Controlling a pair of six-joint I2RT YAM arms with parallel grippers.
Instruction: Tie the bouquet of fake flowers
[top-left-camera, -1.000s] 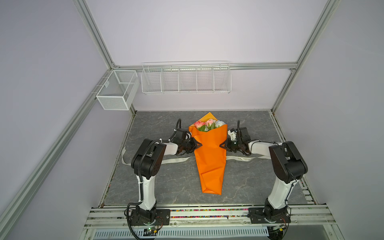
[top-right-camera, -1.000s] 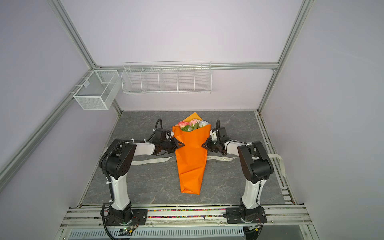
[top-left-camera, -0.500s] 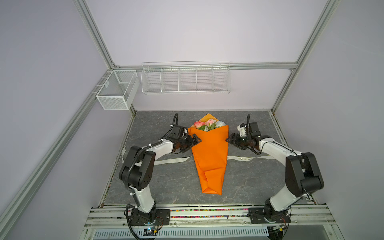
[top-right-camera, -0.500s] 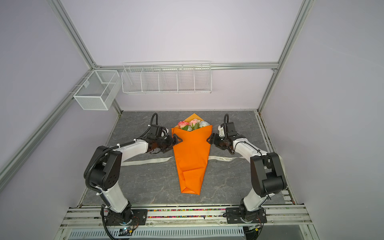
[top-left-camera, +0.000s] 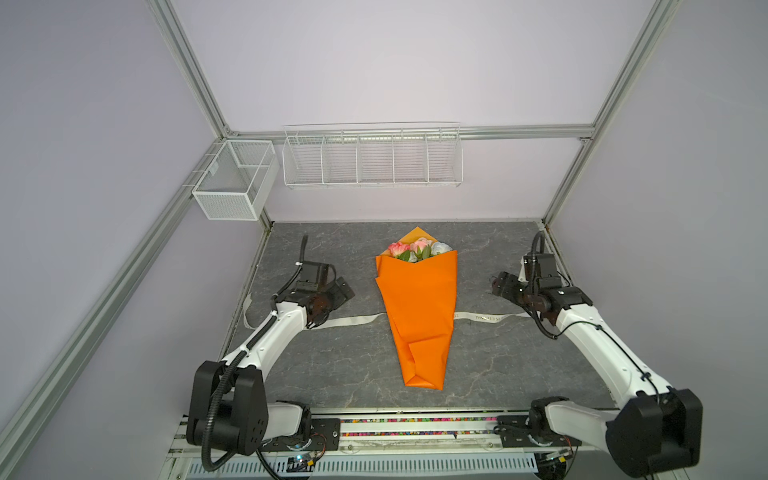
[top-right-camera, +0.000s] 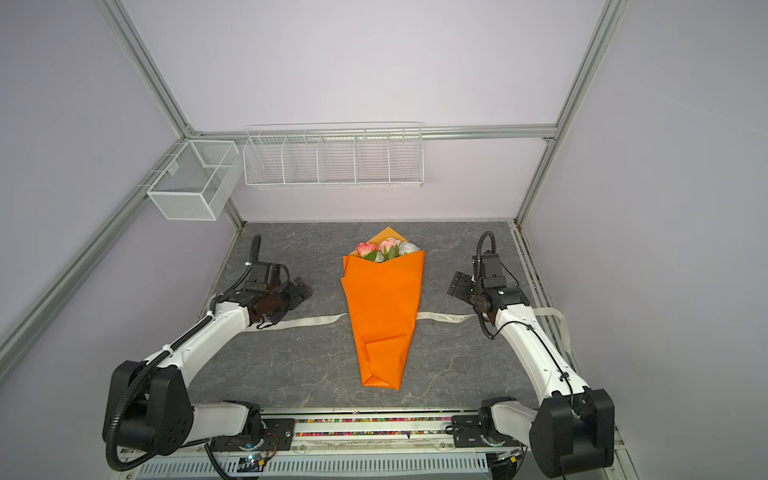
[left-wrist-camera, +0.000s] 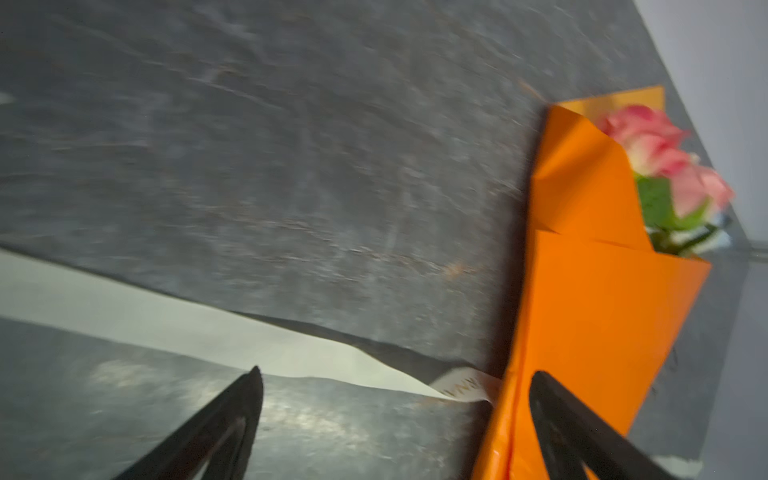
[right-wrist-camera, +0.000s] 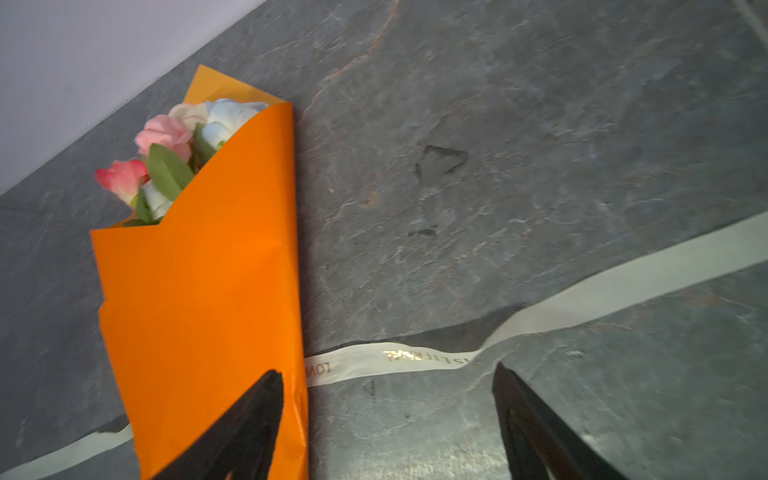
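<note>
Your bouquet (top-left-camera: 417, 316) lies flat at the centre of the counter (top-left-camera: 332, 365), wide mouth toward 12 o'clock and folded tip toward 6. The fake flowers (top-left-camera: 417, 249), pink and white, peek out at the 12 o'clock end. A cream ribbon (top-right-camera: 444, 318) with gold lettering runs across the counter from 9 to 3 o'clock and passes under the orange paper; it lies loose, not tied.

Your left arm stretches from its base near 7 o'clock, forearm low and angled toward 1. The left gripper (top-left-camera: 343, 291) sits at 9 o'clock of the bouquet, facing it and clear of the paper. In the left wrist view the left gripper (left-wrist-camera: 395, 374) has its jaws spread wide with nothing between them.

Your right arm mirrors it from 5 o'clock, forearm angled toward 11. The right gripper (top-left-camera: 496, 284) sits at 3 o'clock of the bouquet, apart from it. In the right wrist view the right gripper (right-wrist-camera: 386, 370) is also wide and empty, just above the ribbon.
</note>
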